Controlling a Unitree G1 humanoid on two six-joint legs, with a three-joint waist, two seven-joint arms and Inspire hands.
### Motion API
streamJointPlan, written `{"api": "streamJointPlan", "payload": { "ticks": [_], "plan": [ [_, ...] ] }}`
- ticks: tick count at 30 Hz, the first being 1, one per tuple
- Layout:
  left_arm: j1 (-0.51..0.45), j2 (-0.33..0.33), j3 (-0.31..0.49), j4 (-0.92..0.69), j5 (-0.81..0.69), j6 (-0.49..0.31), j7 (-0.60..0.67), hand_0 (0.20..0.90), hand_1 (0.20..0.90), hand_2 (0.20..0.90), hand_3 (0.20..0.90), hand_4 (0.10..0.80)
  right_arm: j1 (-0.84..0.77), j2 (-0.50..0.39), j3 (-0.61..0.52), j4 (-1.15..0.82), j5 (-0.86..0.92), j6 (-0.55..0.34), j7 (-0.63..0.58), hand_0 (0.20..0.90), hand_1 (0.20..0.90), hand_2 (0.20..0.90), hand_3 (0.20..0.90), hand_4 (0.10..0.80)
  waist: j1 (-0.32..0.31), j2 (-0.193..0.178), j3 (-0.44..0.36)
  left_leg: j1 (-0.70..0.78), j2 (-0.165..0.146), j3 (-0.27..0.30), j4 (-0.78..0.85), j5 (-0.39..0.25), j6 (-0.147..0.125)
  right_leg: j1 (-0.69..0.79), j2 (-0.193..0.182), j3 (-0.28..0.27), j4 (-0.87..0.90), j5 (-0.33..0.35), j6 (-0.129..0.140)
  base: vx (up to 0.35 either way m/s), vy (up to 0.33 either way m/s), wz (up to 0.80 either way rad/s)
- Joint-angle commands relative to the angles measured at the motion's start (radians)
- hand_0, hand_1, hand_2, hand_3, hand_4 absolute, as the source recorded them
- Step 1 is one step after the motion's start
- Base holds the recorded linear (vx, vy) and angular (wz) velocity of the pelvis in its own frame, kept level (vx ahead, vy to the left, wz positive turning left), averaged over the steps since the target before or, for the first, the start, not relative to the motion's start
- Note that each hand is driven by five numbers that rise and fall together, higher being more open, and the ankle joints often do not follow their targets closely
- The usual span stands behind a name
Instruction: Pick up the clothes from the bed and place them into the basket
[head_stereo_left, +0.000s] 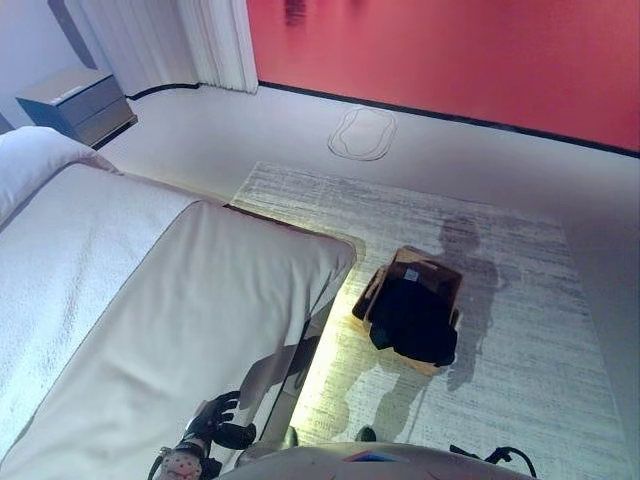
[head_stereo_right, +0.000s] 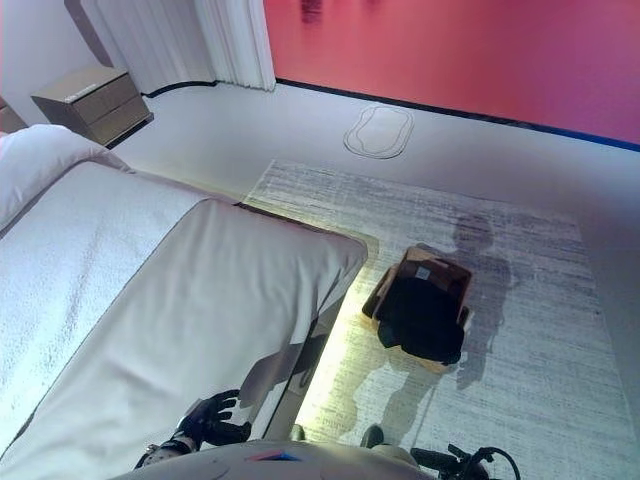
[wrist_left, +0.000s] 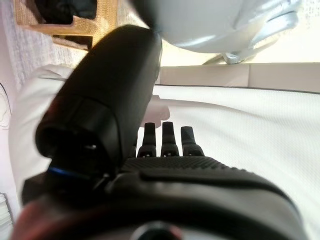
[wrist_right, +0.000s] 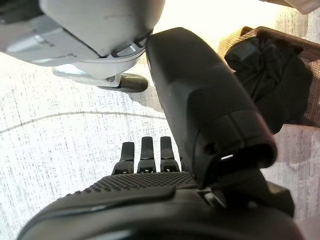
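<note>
The bed (head_stereo_left: 180, 300) fills the left side, under a smooth pale cover with no clothes showing on it. Black clothes (head_stereo_left: 412, 318) lie heaped inside the brown basket (head_stereo_left: 440, 275), which stands on the rug just off the bed's corner. My left hand (head_stereo_left: 215, 420) hovers open over the bed's near edge, fingers relaxed and holding nothing; its wrist view shows the fingers (wrist_left: 170, 137) above the white cover. My right hand (wrist_right: 145, 185) is open and empty over the rug, with the basket (wrist_right: 280, 40) and its black clothes (wrist_right: 270, 80) beyond the thumb.
A grey rug (head_stereo_left: 520, 250) spreads under the basket. A white pillow (head_stereo_left: 30, 160) lies at the bed's far left. A nightstand (head_stereo_left: 78, 102) and curtains (head_stereo_left: 200, 40) stand at the back left, a red wall behind. An oval outline (head_stereo_left: 362, 132) marks the floor.
</note>
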Motion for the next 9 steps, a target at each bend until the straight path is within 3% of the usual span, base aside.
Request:
{"api": "streamJointPlan", "payload": {
  "ticks": [1, 9],
  "plan": [
    [-0.061, -0.029, 0.007, 0.030, -0.039, -0.018, -0.035, 0.900, 0.900, 0.900, 0.900, 0.800, -0.043, 0.009, 0.020, 0.038, -0.002, 0.007, 0.003, 0.900, 0.900, 0.900, 0.900, 0.800, 0.014, 0.009, 0.022, 0.026, 0.030, 0.019, 0.006, -0.036, -0.044, 0.081, -0.040, 0.109, 0.030, -0.037, 0.075, -0.024, 0.026, -0.12],
    [-0.060, -0.029, 0.015, 0.032, -0.068, -0.002, -0.062, 0.900, 0.900, 0.900, 0.900, 0.800, -0.046, 0.006, 0.014, 0.031, 0.026, -0.003, -0.002, 0.900, 0.900, 0.900, 0.900, 0.800, 0.006, 0.015, 0.017, 0.023, 0.027, 0.017, 0.006, -0.037, -0.042, 0.073, -0.038, 0.123, 0.028, -0.035, 0.074, -0.011, 0.008, -0.04]
  ]
}}
